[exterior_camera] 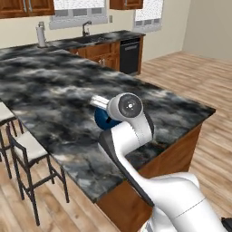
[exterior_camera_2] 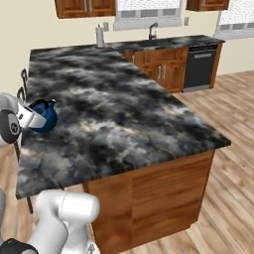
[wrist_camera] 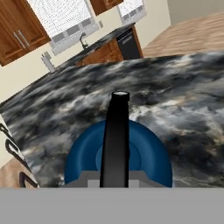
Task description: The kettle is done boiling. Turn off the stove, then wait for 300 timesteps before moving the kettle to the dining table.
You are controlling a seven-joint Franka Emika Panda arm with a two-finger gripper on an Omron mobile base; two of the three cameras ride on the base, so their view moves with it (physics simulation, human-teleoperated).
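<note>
The gripper (exterior_camera_2: 31, 118) meets the kettle (exterior_camera_2: 46, 116), its fingers hidden so I cannot tell their state, near the tabletop's (exterior_camera_2: 129, 114) 9 o'clock edge, with wide bare marble toward 12 and 3 o'clock.

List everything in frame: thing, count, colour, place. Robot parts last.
kettle: 1, dark blue with a black handle, over the near-left part of the dining table, right at the hand; contact with the top can't be told
dining table: 1, black-and-grey marbled top on a wood base, centre of the room
stools: at least 2, black frames with white seats, along the table's left side
dishwasher: 1, black, under the far counter
faucet: 1, dark, at the far counter below the window
paper towel holder: 1, light grey, on the far counter
arm: 1, white with dark joints, reaching over the table edge
gripper: at the kettle handle, fingers hidden
</note>
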